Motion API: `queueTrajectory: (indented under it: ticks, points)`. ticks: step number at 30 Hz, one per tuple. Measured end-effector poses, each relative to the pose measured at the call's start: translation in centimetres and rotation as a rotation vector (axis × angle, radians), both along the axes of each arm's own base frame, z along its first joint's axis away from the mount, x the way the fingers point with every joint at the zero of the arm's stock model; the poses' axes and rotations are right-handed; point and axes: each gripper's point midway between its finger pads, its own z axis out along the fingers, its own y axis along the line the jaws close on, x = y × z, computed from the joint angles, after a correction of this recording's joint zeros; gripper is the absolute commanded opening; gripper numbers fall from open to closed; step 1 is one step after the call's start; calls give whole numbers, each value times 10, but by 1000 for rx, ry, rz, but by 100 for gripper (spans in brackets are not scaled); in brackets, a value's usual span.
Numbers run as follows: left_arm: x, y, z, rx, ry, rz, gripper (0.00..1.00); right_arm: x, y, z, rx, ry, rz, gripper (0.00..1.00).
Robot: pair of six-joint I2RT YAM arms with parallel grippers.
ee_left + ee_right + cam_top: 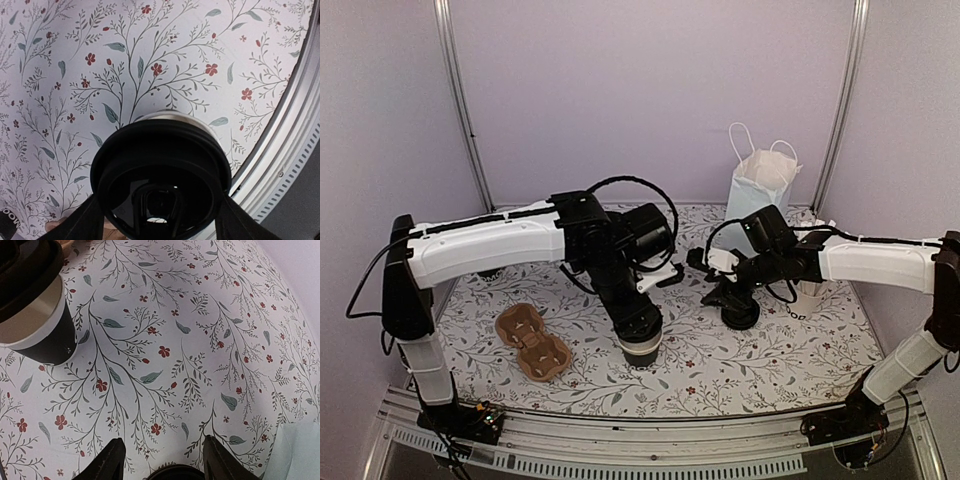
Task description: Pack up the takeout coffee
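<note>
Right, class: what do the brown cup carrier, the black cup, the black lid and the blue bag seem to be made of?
The cup carrier: moulded cardboard pulp, matte brown, softly rounded wells.
The cup: probably paper, matte black outside, white inside.
The lid: likely plastic, smooth black, faint sheen.
The bag: paper, pale blue, creased, standing stiffly.
</note>
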Motion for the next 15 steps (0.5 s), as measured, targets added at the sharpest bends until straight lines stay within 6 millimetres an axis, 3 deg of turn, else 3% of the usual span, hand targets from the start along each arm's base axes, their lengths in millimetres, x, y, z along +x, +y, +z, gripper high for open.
queueTrajectory:
  ticks: [15]
  points:
    - [3,-2,-15,44,1,-6,74,7,-3,1,-11,-25,-24,56]
